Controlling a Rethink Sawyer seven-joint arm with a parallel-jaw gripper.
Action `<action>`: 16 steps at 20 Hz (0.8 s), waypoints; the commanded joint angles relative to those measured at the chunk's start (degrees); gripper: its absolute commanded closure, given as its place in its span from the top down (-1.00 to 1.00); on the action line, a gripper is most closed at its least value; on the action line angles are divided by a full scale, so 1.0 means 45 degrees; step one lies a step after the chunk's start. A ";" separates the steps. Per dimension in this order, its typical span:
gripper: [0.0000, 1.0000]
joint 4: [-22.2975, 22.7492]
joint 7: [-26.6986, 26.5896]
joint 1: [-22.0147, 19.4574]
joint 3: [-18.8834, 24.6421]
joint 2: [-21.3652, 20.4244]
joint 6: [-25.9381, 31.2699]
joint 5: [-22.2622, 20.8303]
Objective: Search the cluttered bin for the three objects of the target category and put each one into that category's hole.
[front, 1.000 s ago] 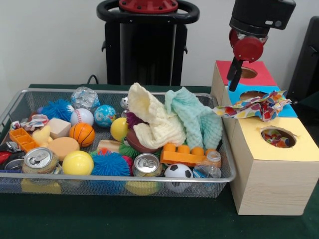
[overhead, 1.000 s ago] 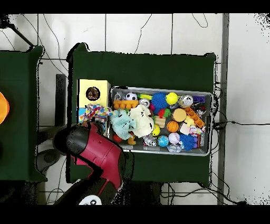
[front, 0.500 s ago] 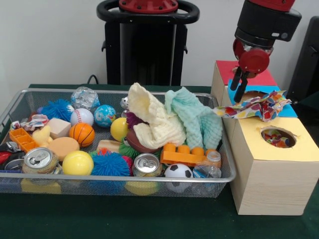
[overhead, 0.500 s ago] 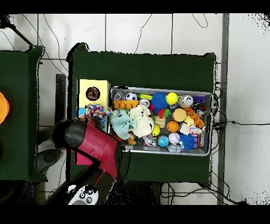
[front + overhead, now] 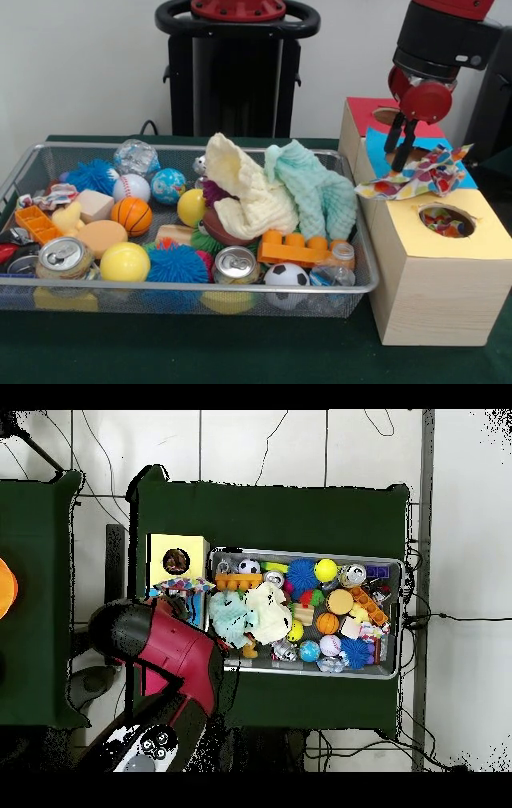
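Green cloth covered the worktop (image 5: 160, 352), with a plain pale wall behind. Nearest the front camera stood the wire bin (image 5: 184, 300), crowded with balls, two drink cans, foam blocks and an orange toy brick (image 5: 294, 250). Judging by the fabric already at the boxes, cloths looked to be the target category. Two remained in the bin, heaped side by side toward its right end: a cream cloth (image 5: 244, 196) and a mint green cloth (image 5: 316, 192). Both appeared soft, light and limp, likely to sag and trail when lifted, and to snag on the toys beneath. A pinch on a raised fold at the top of either heap seemed the best hold, since the edges lay tucked among clutter.

Right of the bin stood the row of wooden boxes. The yellow-topped box (image 5: 456, 240) was closest, with patterned fabric visible down its hole. Beyond it, a patterned cloth (image 5: 416, 178) lay draped across the blue-topped box (image 5: 376, 148), one corner sticking up, not yet pushed through that box's hole. It would probably need poking down at its middle.

Just above it hung the gripper (image 5: 400, 148), its two dark fingers (image 5: 408, 144) fully open and holding nothing. Farthest back was the red-topped box (image 5: 364, 112).
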 commanded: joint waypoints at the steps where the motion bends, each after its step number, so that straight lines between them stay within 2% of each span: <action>1: 1.00 -0.0671 0.4020 -0.0140 0.0924 0.0508 0.1124 0.0346; 11: 1.00 -0.0451 0.3386 -0.0261 0.0925 0.0161 0.0643 0.0259; 15: 1.00 -0.0238 0.2357 -0.0444 0.0944 -0.0016 0.0106 -0.0087; 16: 1.00 -0.0060 0.1797 -0.0621 0.1263 -0.0221 -0.0207 -0.0109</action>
